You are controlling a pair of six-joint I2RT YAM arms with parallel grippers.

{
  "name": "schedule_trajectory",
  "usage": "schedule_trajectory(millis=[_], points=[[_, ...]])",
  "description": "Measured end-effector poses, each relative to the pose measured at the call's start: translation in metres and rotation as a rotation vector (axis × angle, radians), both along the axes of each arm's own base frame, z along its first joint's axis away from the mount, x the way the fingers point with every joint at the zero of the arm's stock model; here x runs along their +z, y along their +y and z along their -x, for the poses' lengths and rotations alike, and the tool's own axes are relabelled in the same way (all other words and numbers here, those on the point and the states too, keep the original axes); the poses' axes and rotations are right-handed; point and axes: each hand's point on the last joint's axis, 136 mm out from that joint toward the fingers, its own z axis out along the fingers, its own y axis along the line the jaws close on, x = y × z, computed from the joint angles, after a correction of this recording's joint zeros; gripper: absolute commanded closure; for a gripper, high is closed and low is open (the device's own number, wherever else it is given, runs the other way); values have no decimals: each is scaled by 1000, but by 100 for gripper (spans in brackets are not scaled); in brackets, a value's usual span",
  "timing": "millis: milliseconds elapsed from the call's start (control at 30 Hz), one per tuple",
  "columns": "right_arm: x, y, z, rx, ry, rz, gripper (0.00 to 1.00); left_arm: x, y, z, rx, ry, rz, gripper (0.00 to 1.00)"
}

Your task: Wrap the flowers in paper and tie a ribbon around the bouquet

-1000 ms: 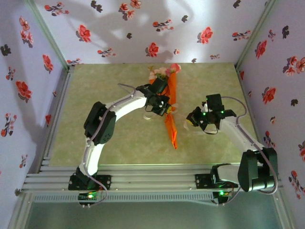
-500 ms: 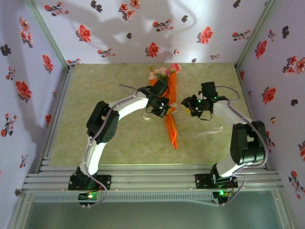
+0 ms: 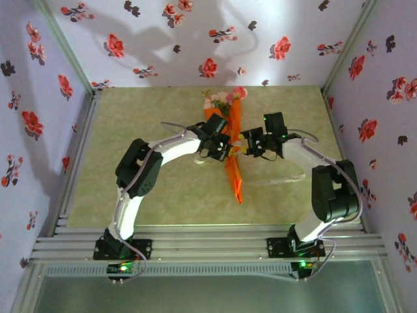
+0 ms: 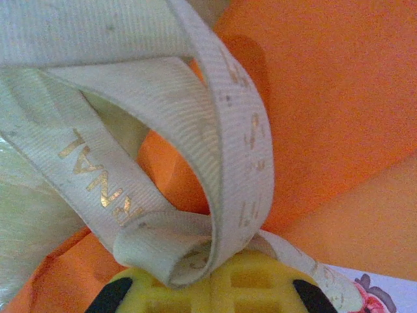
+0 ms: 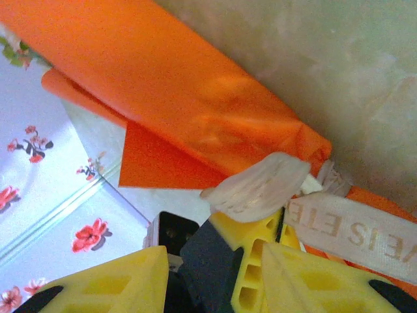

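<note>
Green table, floral walls: bouquet lies mid-table, ribbon looped at its waist, left gripper clenched on that loop at its left, right gripper at its right, jaws apart, seemingly empty; I'd grab the ribbon tail close to the bouquet, then pull level.

Top external: high behind arm bases, looks down on whole table. Left wrist: very close, over yellow fingers at bottom edge, onto ribbon, paper. Right wrist: close, same ribbon, paper. All share bouquet middle.
</note>
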Motion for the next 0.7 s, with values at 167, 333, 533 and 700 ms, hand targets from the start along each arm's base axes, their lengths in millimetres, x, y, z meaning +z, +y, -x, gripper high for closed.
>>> schedule_trajectory(millis=[167,333,533,700], points=[[-18,0,-2,-46,79,-18,57,2,-2,-3,10,-17,18,100],[-20,-2,-4,-88,118,-51,62,4,-4,-8,20,-47,33,100],[12,-21,-26,-29,1,37,64,4,-3,-10,34,-61,47,100],[30,-29,-63,166,-172,152,61,5,-2,-11,56,-77,66,100]])
